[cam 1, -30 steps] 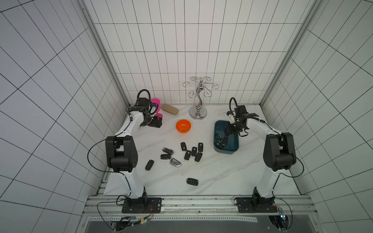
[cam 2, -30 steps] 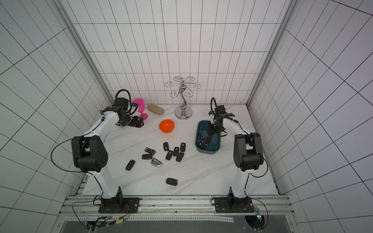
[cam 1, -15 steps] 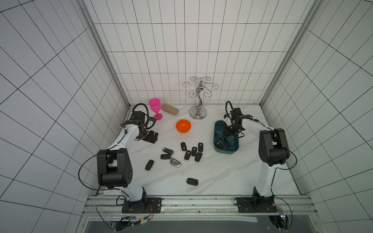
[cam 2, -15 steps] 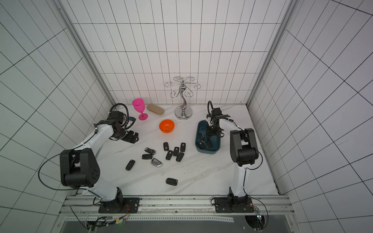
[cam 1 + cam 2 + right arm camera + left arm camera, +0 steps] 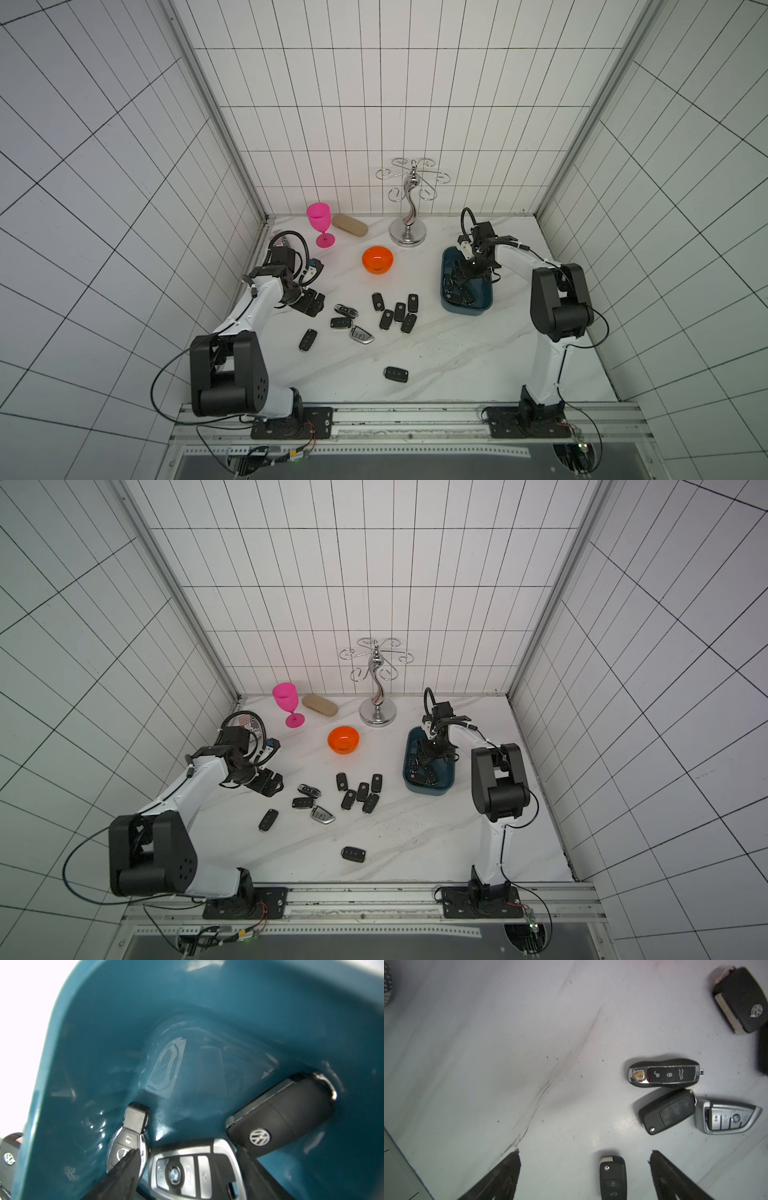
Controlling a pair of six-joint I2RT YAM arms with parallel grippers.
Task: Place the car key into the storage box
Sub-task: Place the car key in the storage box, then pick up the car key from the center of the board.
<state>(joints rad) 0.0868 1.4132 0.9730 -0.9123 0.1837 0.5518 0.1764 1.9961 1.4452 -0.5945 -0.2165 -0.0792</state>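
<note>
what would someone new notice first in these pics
A scatter of black car key fobs lies mid-table on the white marble tabletop. The right claw hangs open inside the dark teal plastic storage box, over keys already there. Behind them stand a bright pink plastic goblet and a small orange bowl.

In the right wrist view the silver key fob (image 5: 178,1169) inside the storage box (image 5: 83,1053) runs off the picture's edge.
</note>
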